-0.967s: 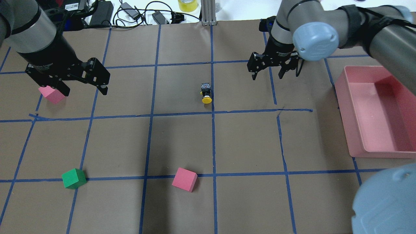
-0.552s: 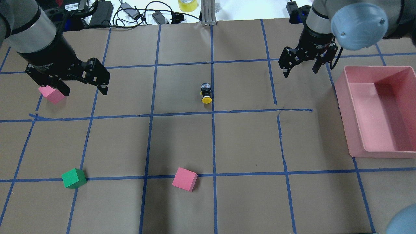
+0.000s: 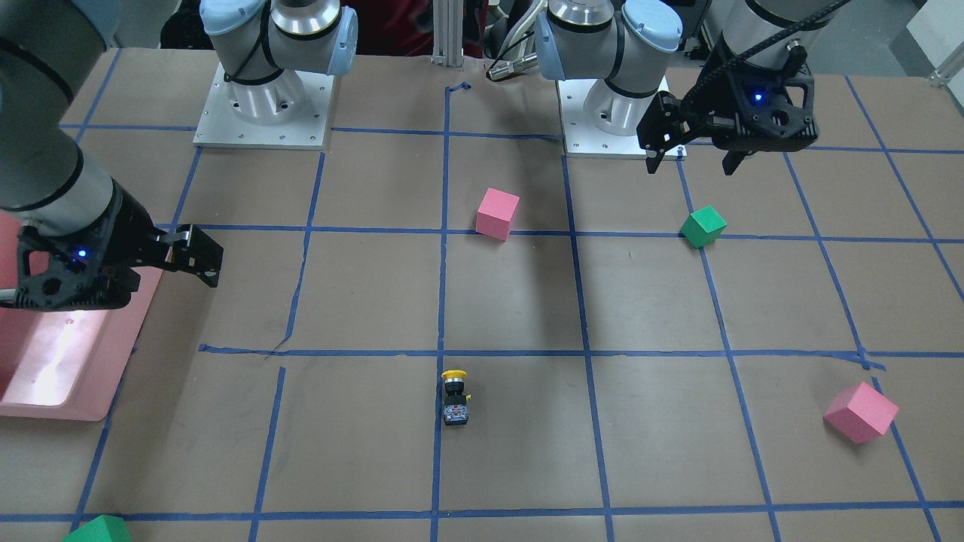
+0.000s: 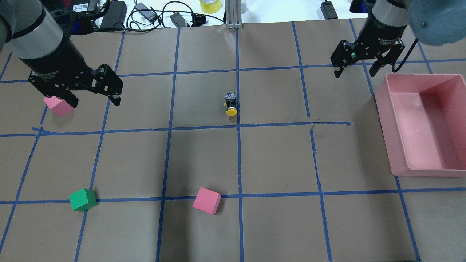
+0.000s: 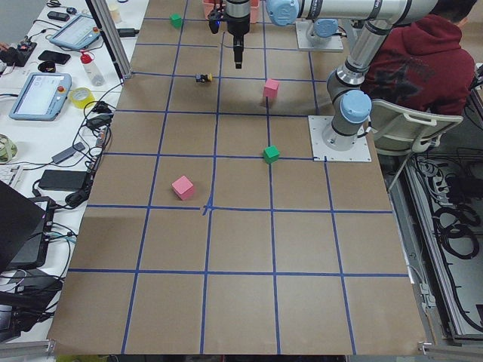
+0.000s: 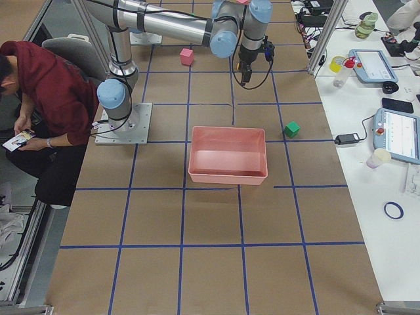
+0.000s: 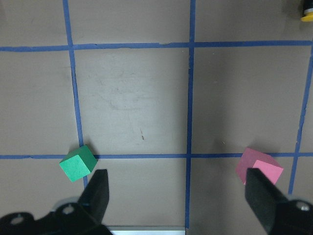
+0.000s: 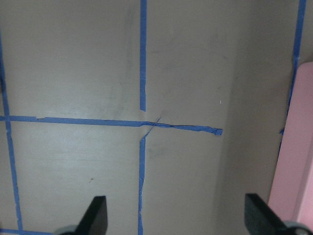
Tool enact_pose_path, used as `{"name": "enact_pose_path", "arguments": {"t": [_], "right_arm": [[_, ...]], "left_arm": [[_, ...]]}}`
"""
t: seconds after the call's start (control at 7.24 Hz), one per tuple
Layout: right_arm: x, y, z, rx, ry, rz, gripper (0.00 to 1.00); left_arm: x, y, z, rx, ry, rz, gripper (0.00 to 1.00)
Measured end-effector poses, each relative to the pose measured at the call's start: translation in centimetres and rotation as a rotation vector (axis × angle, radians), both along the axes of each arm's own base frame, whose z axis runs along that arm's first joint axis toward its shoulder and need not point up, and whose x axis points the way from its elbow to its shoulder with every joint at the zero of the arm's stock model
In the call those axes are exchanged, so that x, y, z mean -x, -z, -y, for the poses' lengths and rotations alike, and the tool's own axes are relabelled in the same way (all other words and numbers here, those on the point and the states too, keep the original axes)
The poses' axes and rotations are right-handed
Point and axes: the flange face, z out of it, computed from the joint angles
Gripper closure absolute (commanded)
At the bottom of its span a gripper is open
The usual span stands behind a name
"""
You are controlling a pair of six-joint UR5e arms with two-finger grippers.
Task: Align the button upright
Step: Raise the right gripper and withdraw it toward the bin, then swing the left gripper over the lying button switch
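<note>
Button [image 4: 230,104] lies flat, cap toward six o'clock; left gripper [image 4: 94,103] and right gripper [image 4: 354,74] gape empty. Pinch it crosswise, then tip upward.

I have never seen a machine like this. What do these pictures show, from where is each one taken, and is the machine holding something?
You see two robot arms at a table covered with brown paper and blue tape lines. Each arm ends in a two-finger gripper. Four pictures come from fixed cameras: one above the table, one facing it, and one at each end of the table. The other two come from cameras on the wrists, looking down between the fingers. The left gripper and the right gripper are both open and hold nothing. On the table lie a button with a yellow cap, on its side, and several foam cubes, such as a pink cube and a green cube. A pink tray stands there too.
</note>
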Motion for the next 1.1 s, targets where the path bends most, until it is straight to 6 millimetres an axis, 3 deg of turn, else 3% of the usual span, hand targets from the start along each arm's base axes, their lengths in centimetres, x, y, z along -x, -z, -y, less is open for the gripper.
{"name": "enact_pose_path", "arguments": {"t": [0.41,0.55,0.83,1.1], "right_arm": [[-6.4,-1.5,-1.3,0.027,-0.001,0.011,0.0],[-7.6,-1.9,-1.4,0.03,-0.012,0.009,0.0],[-7.8,-2.4,-1.6,0.025,-0.011,-0.014,0.0],[-6.8,-3.8,-2.1,-0.001,-0.004,-0.117,0.0]], "left_arm": [[0.7,1.7,0.3,0.063,-0.063,-0.008,0.0],[1.7,2.7,0.5,0.1,-0.097,-0.016,0.0],[6.8,5.3,0.8,0.188,-0.138,-0.044,0.0],[11.4,10.2,0.7,0.281,-0.173,-0.079,0.0]]}}
